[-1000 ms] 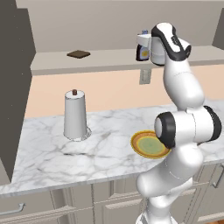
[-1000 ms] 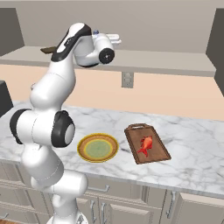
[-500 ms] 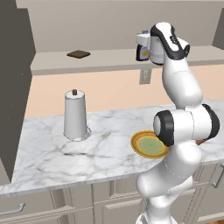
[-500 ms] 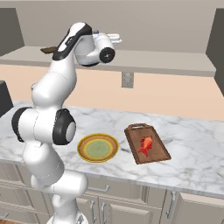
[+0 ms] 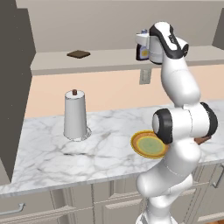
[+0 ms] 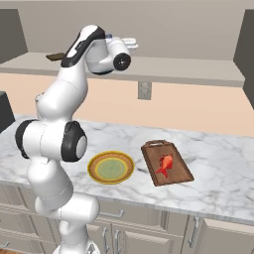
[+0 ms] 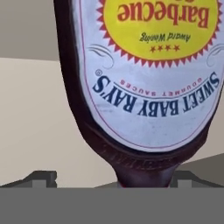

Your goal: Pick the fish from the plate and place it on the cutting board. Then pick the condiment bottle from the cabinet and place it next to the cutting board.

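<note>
- fish (image 6: 165,163) already sits on the cutting board (image 6: 167,162), so bottle step now
- end effector (image 7: 111,181) wide open around the condiment bottle (image 7: 144,83), probably just needs to squeeze and lift

The white arm rises tall from its base, elbow bent, wrist reaching toward the far wall at shelf height. Its gripper (image 7: 113,177) stands spread wide (fingertips (image 7: 43,178) well apart).
</note>
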